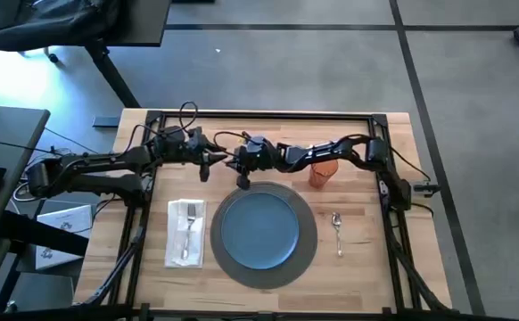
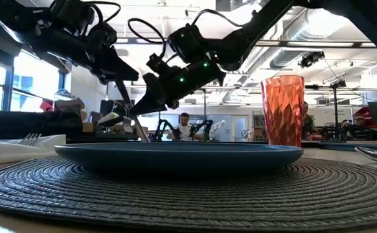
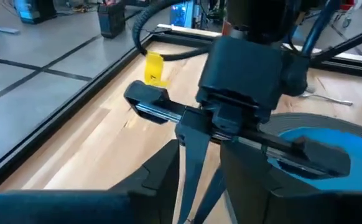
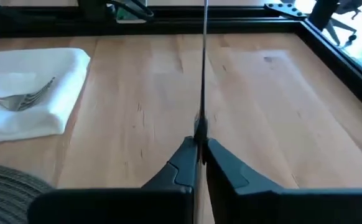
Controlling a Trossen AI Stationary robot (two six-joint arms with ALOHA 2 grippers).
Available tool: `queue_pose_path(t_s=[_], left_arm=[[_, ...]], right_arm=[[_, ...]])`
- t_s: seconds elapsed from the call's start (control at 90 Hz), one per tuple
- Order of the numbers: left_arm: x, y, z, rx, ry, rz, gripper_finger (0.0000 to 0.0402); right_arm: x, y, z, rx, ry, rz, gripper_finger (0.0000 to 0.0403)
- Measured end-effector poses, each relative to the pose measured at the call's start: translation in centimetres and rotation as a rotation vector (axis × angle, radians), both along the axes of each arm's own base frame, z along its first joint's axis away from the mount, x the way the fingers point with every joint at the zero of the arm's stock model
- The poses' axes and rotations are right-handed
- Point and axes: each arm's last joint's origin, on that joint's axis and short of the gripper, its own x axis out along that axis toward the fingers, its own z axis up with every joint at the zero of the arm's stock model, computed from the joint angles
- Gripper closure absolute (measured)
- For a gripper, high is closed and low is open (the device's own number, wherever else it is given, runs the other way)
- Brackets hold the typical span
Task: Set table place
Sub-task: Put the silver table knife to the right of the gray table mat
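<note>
Set so far on the counter (image 1: 366,267): placemat (image 1: 306,260) with plate (image 1: 259,230), fork (image 1: 187,234) on napkin (image 1: 176,251), spoon (image 1: 337,230), cup (image 1: 323,171).

Remaining: the knife (image 4: 204,68), clamped edge-on in the right end effector (image 4: 199,155) above the plate's far edge.

Left end effector (image 1: 205,166) alongside; its fingers are open.

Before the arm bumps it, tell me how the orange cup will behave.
The cup is tall and narrow, so a high push would likely tip it. It looks like faceted translucent plastic, probably light. The ribbed sides should give the hand some grip.
</note>
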Motion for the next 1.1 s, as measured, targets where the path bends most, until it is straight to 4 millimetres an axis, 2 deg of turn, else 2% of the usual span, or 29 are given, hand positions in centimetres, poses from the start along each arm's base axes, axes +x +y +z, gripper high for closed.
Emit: queue_pose_path(t_s=[0.233,0.478,0.756,0.922,1.1], left_arm=[[-0.7,-0.3,1.6,0.048,-0.086,0.007,0.0297],[-2.4,-0.8,3.3,0.131,-0.149,0.083,0.0296],[-4.8,-1.2,2.8,0.184,0.018,0.306,0.0296],[-6.0,-1.3,3.0,0.157,0.019,0.449,0.0296],[-6.6,-1.9,2.1,0.02,0.071,0.398,0.0286]], right_arm=[[-0.1,0.0,0.1,0.006,0.015,-0.002,0.0401],[-0.2,0.0,0.1,0.008,0.02,-0.002,0.0402],[-0.2,0.0,0.1,0.008,0.019,-0.003,0.0402],[-0.2,0.0,0.1,0.008,0.018,-0.002,0.0402],[-0.2,0.0,0.1,0.008,0.018,-0.002,0.0402]])
